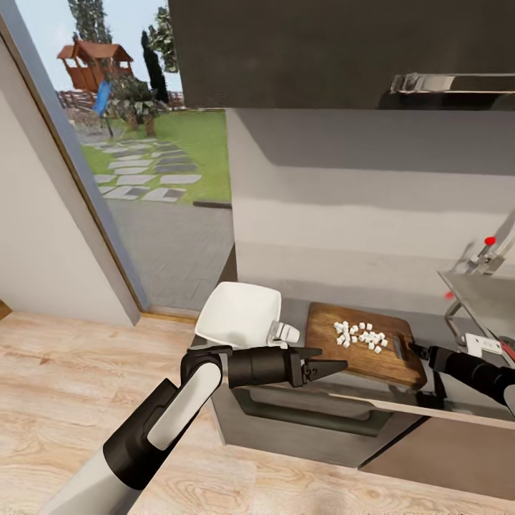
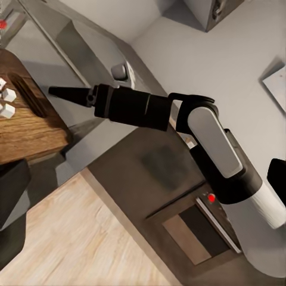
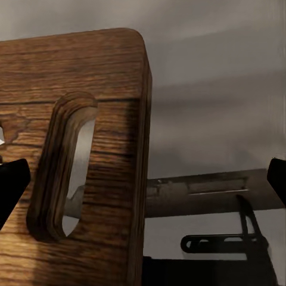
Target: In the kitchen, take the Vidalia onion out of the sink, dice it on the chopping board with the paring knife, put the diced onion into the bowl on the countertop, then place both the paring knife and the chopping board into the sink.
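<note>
Diced onion (image 1: 360, 335) sits mid-board (image 1: 325, 350), bowl (image 1: 239, 315) at the worktop's (image 1: 429, 330) left end, left gripper (image 1: 335, 368) open and empty, right gripper (image 1: 415, 349) can't tell.

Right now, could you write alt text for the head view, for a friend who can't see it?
Pale diced onion sits on a wooden chopping board on a grey countertop, a white bowl to its left. The left gripper points at the board's near edge; the right gripper reaches its handle end.

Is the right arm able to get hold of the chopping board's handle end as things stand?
Probably yes: the right end effector sits right at the chopping board's slotted end, nothing between them, and the diced onion lies farther in.
</note>
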`<state>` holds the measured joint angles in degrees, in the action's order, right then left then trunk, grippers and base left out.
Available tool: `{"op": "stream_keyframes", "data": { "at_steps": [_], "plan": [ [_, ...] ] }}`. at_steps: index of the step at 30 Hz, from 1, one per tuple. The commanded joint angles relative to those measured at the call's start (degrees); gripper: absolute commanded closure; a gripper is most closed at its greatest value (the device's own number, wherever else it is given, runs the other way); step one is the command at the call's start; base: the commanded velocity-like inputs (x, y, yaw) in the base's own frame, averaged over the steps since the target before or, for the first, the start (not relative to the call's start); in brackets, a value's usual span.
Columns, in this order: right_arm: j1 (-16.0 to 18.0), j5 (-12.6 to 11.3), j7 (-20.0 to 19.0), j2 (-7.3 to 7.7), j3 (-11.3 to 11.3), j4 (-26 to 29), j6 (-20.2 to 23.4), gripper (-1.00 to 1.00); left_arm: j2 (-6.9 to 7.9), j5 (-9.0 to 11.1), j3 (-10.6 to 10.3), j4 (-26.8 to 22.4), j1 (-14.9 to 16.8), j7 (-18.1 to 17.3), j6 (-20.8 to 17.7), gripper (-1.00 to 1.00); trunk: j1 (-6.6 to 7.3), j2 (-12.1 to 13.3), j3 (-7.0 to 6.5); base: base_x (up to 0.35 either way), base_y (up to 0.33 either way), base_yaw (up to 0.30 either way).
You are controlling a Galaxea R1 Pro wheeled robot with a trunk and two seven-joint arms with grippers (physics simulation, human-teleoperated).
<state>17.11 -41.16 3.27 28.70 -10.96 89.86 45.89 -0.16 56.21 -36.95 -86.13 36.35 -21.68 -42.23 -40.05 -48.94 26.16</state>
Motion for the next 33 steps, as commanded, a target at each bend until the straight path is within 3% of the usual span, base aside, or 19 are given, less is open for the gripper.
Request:
{"op": "stream_keyframes", "data": {
  "at_steps": [1,33],
  "plan": [
    [0.1,-0.2,0.3,-0.01,0.0,0.1,0.3,-1.0,-0.02,0.2,0.0,0.0,0.0,0.0,-0.3,-1.0,-0.01,-0.1,0.16,0.0,0.023,0.0],
    [0.1,0.3,0.3,-0.22,0.0,0.1,0.3,-1.0,-0.02,0.2,0.0,0.0,0.0,0.0,-0.3,-1.0,-0.01,-0.1,2.61,0.009,0.019,0.0]
  ]
}}
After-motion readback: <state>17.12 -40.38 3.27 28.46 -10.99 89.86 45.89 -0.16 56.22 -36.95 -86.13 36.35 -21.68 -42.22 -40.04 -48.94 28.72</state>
